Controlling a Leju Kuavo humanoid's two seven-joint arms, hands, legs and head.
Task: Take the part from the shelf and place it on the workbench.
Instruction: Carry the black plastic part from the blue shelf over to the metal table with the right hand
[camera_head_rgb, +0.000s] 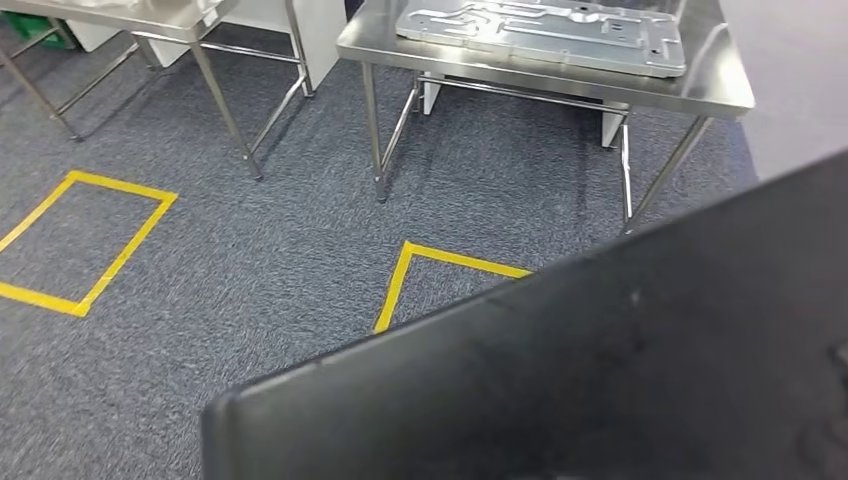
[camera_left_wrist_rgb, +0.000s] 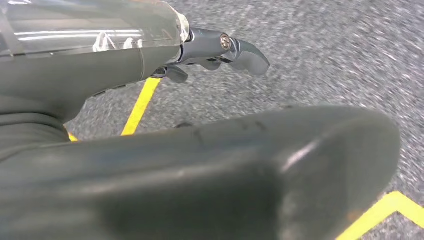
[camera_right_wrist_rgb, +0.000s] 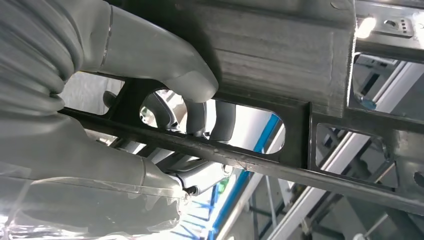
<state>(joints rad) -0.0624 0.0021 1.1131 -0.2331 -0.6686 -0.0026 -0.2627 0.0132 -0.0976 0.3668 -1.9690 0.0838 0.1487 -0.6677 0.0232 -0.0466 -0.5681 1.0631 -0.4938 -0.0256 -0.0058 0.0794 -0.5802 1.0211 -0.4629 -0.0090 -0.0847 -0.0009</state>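
Note:
A big dark flat part (camera_head_rgb: 600, 380) fills the lower right of the head view, tilted over the carpet. My left thumb (camera_left_wrist_rgb: 225, 175) is close in the left wrist view. There my left hand (camera_left_wrist_rgb: 220, 50) reaches out with fingers straight, and carpet shows between the fingers and the thumb; it grips nothing. In the right wrist view my right hand (camera_right_wrist_rgb: 190, 100) grips the part's frame (camera_right_wrist_rgb: 280, 50), thumb on one side and fingers hooked through a slot. The steel workbench (camera_head_rgb: 500, 70) stands ahead, apart from the part.
A silver pressed metal plate (camera_head_rgb: 545, 30) lies on the workbench. A second steel table (camera_head_rgb: 150, 20) stands at the far left. Yellow tape boxes (camera_head_rgb: 85, 240) (camera_head_rgb: 440, 265) mark the grey carpet in front of the tables.

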